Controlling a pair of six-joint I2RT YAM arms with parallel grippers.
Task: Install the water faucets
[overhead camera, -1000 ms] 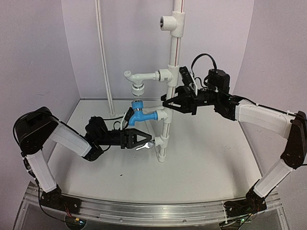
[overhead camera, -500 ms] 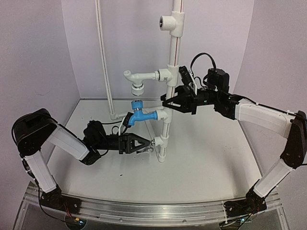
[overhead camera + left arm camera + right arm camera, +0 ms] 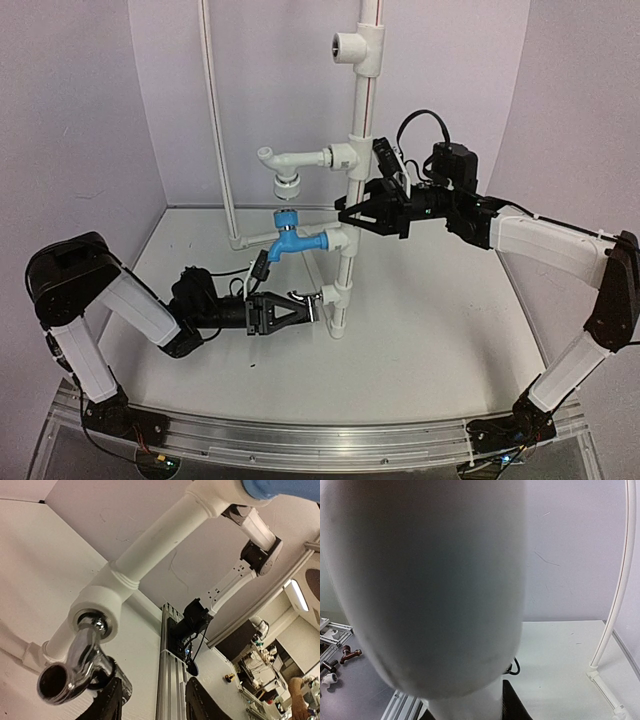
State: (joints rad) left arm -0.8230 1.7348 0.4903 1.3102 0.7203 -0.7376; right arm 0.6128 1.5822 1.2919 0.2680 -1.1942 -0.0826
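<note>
The shiny silver faucet [image 3: 312, 299] sits with its threaded end in the lowest white tee [image 3: 337, 294] of the upright pipe [image 3: 352, 250]. In the left wrist view the faucet [image 3: 75, 662] fills the tee's socket [image 3: 95, 605], spout facing the camera. My left gripper [image 3: 293, 308] is open just left of the faucet; the faucet lies against one finger [image 3: 114, 702] and the wide gap [image 3: 155, 692] is empty. My right gripper [image 3: 360, 214] is shut on the upright pipe, which fills the right wrist view [image 3: 430, 580].
A blue plastic tap [image 3: 290, 238] sticks out of the middle tee just above my left gripper. A white tap [image 3: 285, 170] hangs from a higher tee, and an empty tee [image 3: 352, 45] is at the top. A thin white pipe [image 3: 215, 120] stands at the back left.
My left arm has sunk slightly lower, with the gripper tilting up toward the faucet. The faucet stays in the lowest tee. The right arm has not moved.
</note>
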